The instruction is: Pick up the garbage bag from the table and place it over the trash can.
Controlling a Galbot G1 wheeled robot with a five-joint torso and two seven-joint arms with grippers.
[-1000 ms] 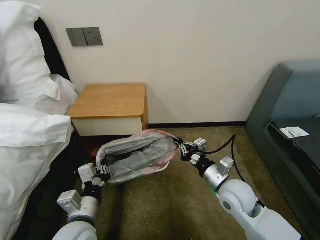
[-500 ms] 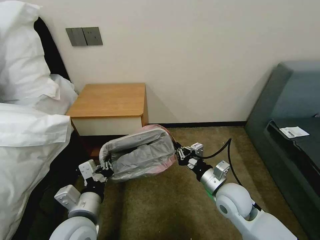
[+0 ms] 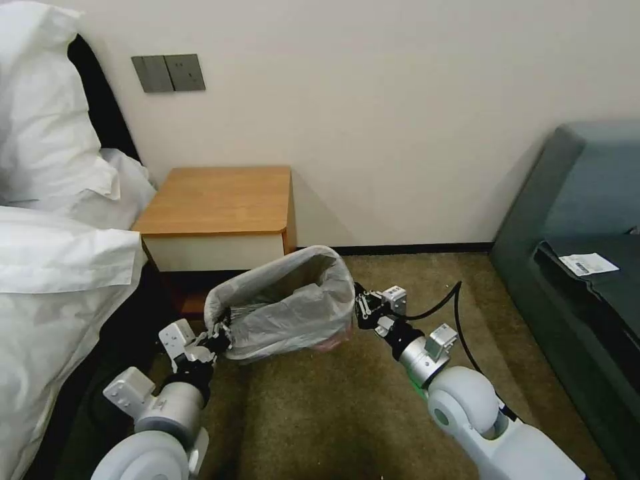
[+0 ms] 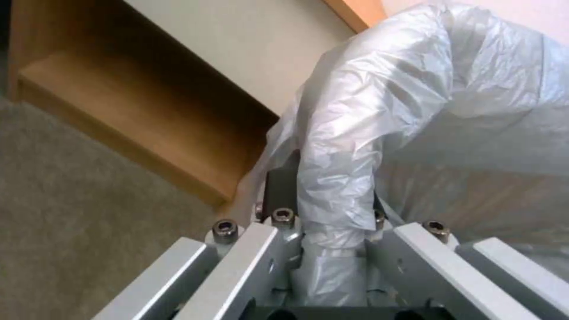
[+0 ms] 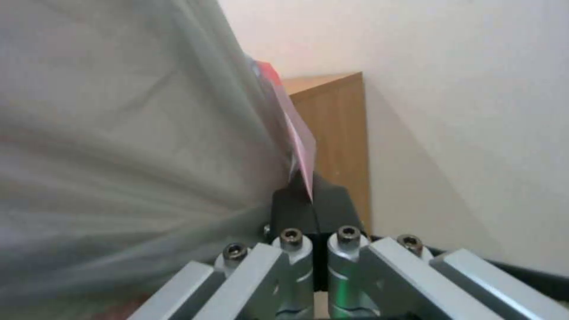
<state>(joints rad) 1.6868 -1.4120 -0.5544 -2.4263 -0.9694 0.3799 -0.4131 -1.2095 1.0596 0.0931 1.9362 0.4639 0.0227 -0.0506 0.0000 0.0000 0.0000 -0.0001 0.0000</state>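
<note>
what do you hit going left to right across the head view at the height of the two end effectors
white bedding → left end effector → garbage bag → right end effector → carpet → dark sofa

Both arms reach forward and low, elbows bent, forearms converging inward. Left gripper (image 3: 221,332) sits at the near left, jaws clamped on a bunched fold of the garbage bag (image 3: 287,303). Right gripper (image 3: 361,308) faces it from the right, jaws pressed together on the bag's edge.
</note>
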